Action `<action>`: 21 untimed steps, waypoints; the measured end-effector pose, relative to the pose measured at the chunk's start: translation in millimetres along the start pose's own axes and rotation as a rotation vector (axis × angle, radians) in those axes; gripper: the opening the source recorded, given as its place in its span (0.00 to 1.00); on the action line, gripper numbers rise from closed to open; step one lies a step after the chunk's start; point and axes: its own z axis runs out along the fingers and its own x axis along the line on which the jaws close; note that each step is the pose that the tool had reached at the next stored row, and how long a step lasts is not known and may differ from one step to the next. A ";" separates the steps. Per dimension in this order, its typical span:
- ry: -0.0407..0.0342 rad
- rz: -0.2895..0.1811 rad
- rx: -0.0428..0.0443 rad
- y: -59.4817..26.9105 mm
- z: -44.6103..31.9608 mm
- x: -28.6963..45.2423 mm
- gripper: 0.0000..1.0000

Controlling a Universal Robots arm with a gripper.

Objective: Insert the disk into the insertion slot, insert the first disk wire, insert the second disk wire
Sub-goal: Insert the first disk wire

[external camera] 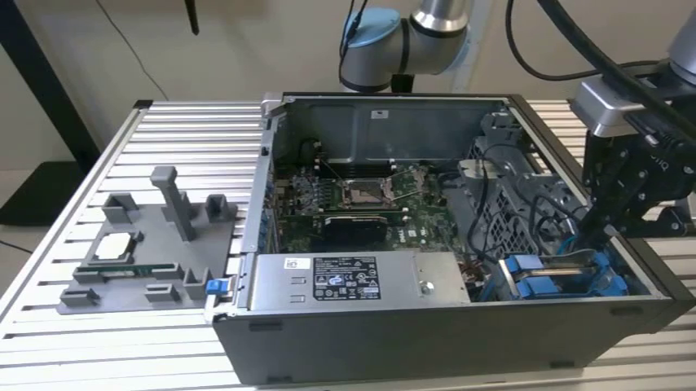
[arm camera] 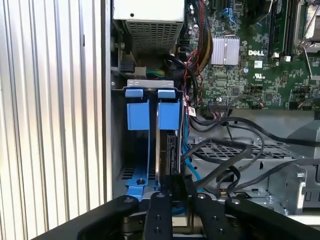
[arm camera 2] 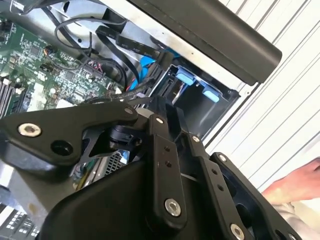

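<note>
**Disk sitting edge-on in the drive bay, gripper on a disk wire**

The gripper [arm camera: 177, 189] is hanging inside the open PC case [external camera: 435, 326], at the exterior view's right, in the corner nearest the camera. Its fingers are sitting close together, pinching a disk wire by its end. The disk, in its blue carrier, is standing edge-on in the drive bay [arm camera: 118, 165], just beside a 2nd blue carrier [arm camera: 137, 112], w/ both blue tabs level. Black cables [arm camera: 235, 152] are looping btwn the bay and the motherboard [arm camera: 260, 60]. The power-supply box [external camera: 348, 277] is lying along the case wall nearest the camera. In the second wrist view a person's hand [arm camera 2: 295, 186] is showing over the slatted table [arm camera 2: 280, 100].
</note>
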 end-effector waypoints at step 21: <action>0.0386 -0.001 0.0004 -4.0 25.5 -5.1 0.00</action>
